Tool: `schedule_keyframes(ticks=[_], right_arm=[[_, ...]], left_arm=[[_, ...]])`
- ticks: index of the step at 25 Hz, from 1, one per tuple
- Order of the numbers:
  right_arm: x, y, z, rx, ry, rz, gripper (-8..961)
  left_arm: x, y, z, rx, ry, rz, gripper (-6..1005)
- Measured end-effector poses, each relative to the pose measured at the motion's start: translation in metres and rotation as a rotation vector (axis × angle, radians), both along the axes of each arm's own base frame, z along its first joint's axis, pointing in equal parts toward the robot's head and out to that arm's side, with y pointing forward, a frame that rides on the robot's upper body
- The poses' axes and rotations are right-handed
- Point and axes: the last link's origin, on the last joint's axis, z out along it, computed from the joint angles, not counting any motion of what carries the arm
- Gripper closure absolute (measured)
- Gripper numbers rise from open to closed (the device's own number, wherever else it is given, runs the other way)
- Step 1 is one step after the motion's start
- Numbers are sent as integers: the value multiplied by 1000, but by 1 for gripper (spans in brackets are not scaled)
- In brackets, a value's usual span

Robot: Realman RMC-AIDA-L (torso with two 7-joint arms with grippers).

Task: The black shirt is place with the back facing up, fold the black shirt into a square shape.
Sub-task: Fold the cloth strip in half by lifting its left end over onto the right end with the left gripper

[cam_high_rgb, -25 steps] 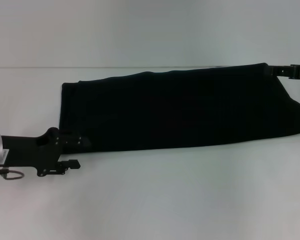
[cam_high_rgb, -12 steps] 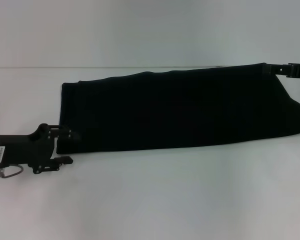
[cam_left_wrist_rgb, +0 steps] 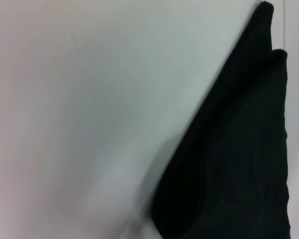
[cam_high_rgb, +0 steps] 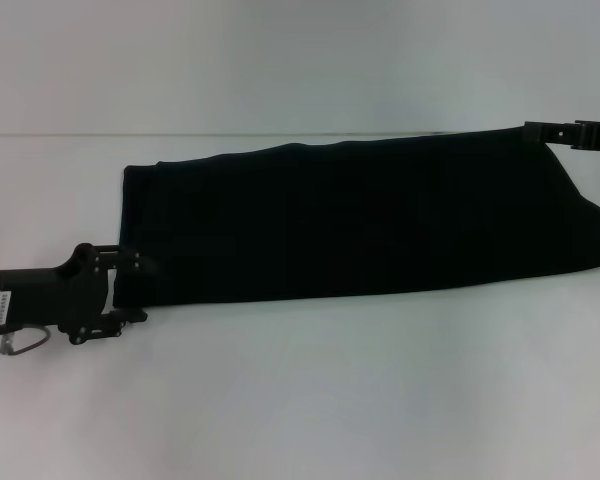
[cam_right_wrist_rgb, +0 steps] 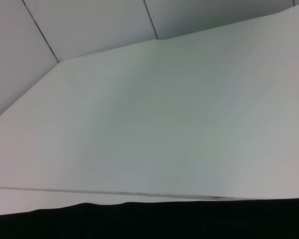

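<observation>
On the white table [cam_high_rgb: 300,400], the black shirt [cam_high_rgb: 360,220] lies as a long folded strip; you still need the crosswise folds. Left gripper [cam_high_rgb: 130,290] at its near-left corner, right gripper [cam_high_rgb: 575,130] at far-right corner: the left is part open, finger state of the right can't be told.

The black shirt [cam_high_rgb: 360,215] lies flat on the white table as a long, plain matte band running from left to right, already folded lengthwise. Its left end is squared off, its far edge rises gently toward the right, and the right end bulges into a rounded corner.
</observation>
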Motion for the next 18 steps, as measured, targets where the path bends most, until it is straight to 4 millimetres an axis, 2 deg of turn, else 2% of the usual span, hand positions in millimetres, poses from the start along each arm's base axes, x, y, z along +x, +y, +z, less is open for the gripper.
schedule_keyframes(ticks=[18], right_arm=[[-1, 1, 0, 4, 2, 0, 191]], left_arm=[[-8, -2, -6, 20, 22, 25, 335]])
